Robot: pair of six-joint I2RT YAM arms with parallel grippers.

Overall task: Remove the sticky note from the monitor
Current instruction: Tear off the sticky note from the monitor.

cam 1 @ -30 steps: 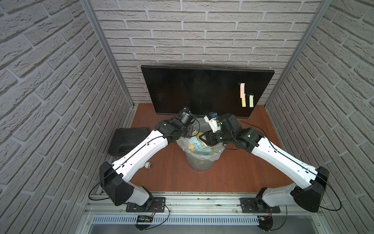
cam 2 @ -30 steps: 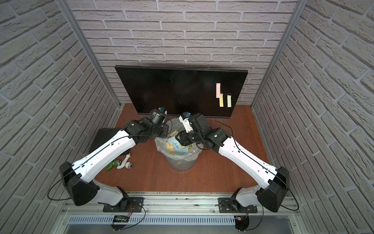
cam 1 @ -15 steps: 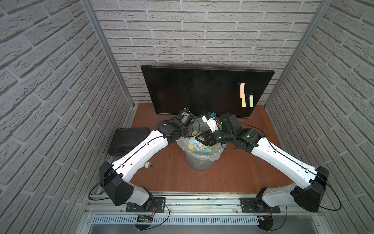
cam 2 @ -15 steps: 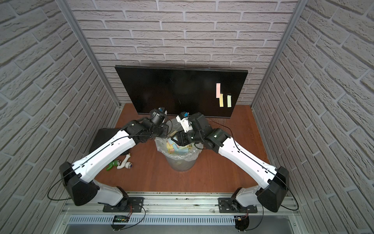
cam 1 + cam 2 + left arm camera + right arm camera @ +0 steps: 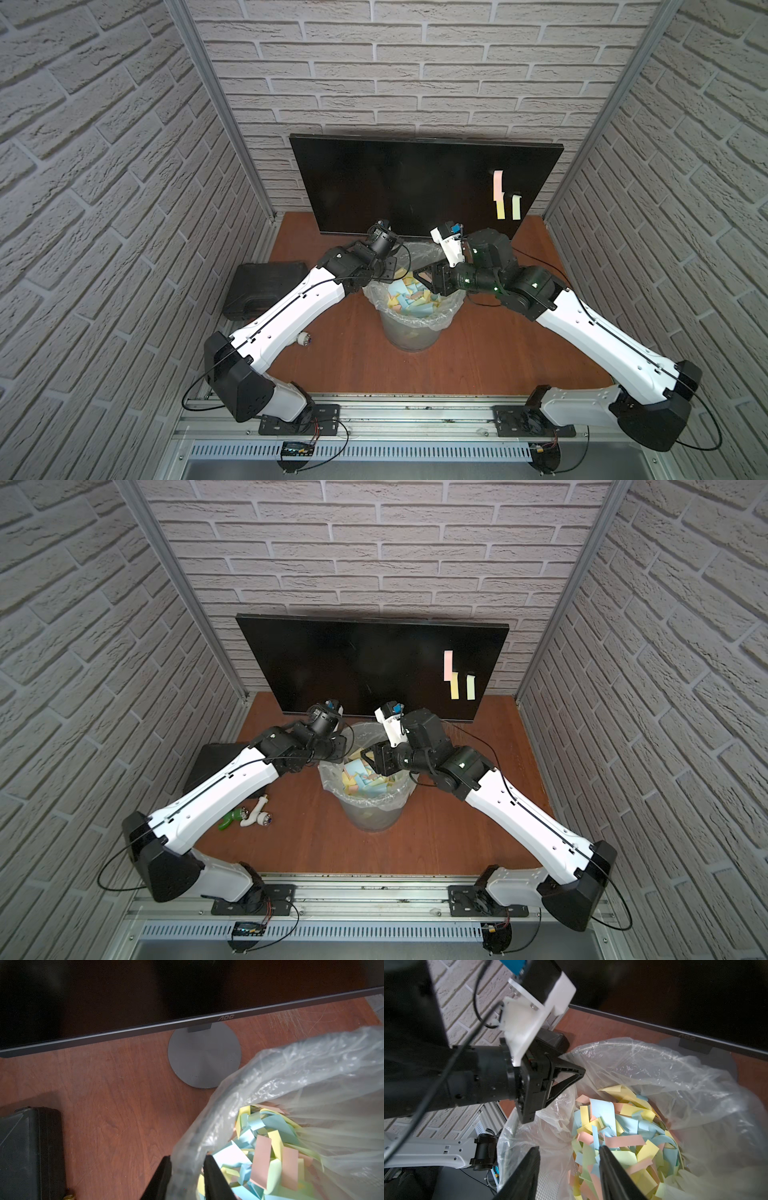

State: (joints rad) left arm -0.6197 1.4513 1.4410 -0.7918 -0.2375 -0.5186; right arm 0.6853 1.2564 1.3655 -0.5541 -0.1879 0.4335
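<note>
A pink note [image 5: 498, 183], yellow note [image 5: 500, 210] and green note [image 5: 515, 207] cling to the monitor [image 5: 395, 183], right of centre in both top views. They look paper-light and limp, so pinch a free lower edge and peel gently. The left gripper [image 5: 188, 1159] pinches the liner [image 5: 270, 1076]. The right gripper [image 5: 570, 1149] is spread and empty above the bin [image 5: 409, 336].

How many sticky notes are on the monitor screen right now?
3, clustered on the monitor screen toward the right arm's side: a pink sticky note uppermost, a yellow sticky note just below it, a green sticky note beside the yellow. The arms hide some of the lower edge.
</note>
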